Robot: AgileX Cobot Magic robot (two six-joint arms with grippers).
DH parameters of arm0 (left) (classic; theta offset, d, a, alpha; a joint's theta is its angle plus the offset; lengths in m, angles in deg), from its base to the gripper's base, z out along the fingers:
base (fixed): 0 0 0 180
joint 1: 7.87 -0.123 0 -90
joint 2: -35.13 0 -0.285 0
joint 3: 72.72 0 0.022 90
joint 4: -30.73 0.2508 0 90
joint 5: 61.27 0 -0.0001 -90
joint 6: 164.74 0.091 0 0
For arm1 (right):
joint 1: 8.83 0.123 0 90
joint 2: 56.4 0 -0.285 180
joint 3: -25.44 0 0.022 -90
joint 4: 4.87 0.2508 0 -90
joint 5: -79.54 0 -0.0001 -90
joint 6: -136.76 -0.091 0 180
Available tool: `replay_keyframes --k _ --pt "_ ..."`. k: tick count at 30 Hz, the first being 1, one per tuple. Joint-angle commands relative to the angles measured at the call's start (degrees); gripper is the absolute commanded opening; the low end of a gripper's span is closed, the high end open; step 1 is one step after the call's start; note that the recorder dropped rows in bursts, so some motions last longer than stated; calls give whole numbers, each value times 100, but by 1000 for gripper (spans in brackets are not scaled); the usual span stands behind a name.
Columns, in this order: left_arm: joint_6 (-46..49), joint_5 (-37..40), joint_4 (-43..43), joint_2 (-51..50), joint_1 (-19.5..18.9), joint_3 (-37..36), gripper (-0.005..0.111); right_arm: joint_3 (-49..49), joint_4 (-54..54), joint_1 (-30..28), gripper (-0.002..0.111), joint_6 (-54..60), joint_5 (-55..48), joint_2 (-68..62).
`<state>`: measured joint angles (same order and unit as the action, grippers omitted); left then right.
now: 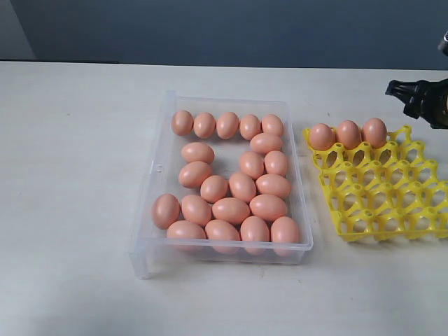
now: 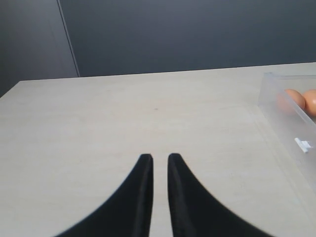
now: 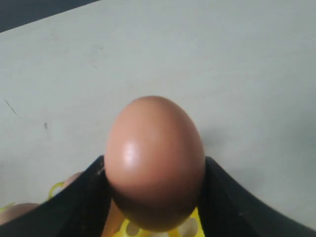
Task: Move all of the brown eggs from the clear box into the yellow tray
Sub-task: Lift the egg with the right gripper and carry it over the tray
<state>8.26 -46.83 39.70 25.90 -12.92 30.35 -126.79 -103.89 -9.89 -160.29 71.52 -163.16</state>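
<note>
Box (image 1: pixel 148 246) front wall sits nearest, resting on the table (image 1: pixel 70 175). Off to its left, the left gripper (image 2: pixel 159 159) hangs over the table, jaws almost together and empty, probably parked out of the way. About twenty eggs (image 1: pixel 231 210) lie loose in the box. Right of it, the tray (image 1: pixel 381 183) holds three in its far row. At far right, the right gripper (image 1: pixel 402 94) clamps one egg (image 3: pixel 154 163) upright by its sides above the tray's far edge, likely so it drops straight into a cup.
</note>
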Motion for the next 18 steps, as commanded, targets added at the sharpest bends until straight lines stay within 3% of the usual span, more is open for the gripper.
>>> replay_keyframes --k 1,18 --pt "-5 -71 96 -5 3 -29 12 -290 -93 -61 -1 43 116 -332" --pt "-5 -71 96 -5 3 -29 12 -514 -93 -61 -1 453 5 -771"
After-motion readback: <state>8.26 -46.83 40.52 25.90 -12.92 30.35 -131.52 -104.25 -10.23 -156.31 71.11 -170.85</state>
